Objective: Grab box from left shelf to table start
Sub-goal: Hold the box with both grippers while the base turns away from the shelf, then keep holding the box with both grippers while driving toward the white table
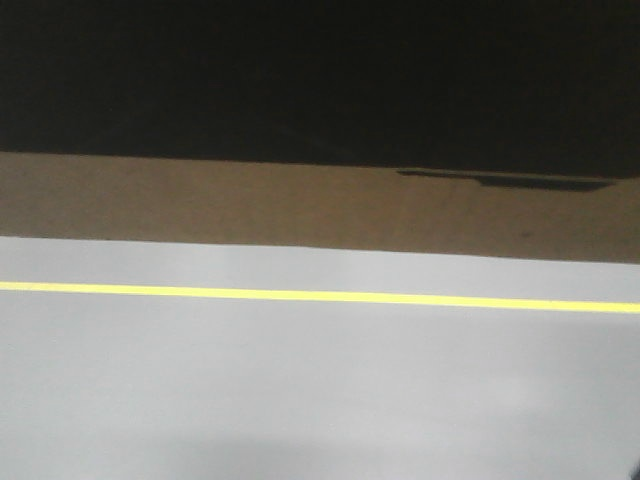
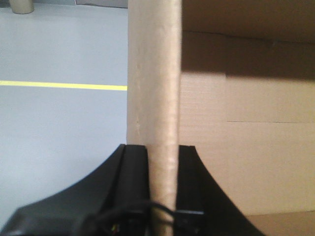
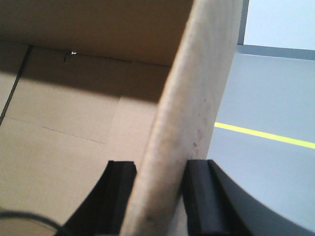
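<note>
Near grey surface [image 1: 300, 400], box [image 2: 256, 147] walls pinched between left jaws, right jaws

Read no text, label, brand, number or sign anywhere on the box [image 1: 300, 205], neither outside nor inside.

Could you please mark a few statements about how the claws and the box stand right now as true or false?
1. The left claw is clamped on a wall of the cardboard box. True.
2. The right claw hangs open, holding nothing. False: it pinches a box wall too.
3. A yellow stripe crosses the grey surface. True.
4. Blue bins fill the box. False: the wrist views show only bare cardboard inside.
</note>
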`<state>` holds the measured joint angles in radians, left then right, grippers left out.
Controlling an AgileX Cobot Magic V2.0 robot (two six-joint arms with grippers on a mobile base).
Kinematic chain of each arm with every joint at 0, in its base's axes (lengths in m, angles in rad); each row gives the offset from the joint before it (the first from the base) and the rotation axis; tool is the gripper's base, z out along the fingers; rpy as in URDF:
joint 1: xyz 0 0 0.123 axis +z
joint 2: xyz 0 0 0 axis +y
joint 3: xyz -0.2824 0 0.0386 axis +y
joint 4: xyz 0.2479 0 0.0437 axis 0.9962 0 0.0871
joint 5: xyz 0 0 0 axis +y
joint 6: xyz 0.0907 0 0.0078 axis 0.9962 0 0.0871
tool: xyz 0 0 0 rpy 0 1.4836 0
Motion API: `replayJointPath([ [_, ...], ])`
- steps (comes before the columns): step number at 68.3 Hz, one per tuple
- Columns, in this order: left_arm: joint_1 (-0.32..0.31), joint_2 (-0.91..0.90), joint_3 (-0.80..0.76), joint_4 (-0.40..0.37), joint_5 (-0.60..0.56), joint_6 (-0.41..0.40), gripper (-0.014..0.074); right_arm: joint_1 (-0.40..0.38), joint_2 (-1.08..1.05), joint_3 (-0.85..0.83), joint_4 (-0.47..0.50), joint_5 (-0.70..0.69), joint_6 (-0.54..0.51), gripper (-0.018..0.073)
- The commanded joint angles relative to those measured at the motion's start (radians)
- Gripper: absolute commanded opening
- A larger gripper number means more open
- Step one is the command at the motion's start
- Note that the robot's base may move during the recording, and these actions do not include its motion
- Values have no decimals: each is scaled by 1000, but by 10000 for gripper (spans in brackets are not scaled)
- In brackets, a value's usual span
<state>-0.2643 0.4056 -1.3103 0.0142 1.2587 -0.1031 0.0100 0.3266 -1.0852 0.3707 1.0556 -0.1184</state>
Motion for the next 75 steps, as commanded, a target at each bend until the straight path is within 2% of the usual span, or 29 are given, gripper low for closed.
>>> replayJointPath([
  [1,-7,12,-38,50,45,-9,-92,-2,12,-28,-61,-125,-50,60],
  [75,-7,12,-38,50,45,-9,-92,-2,12,-28,-61,-124,-50,60],
])
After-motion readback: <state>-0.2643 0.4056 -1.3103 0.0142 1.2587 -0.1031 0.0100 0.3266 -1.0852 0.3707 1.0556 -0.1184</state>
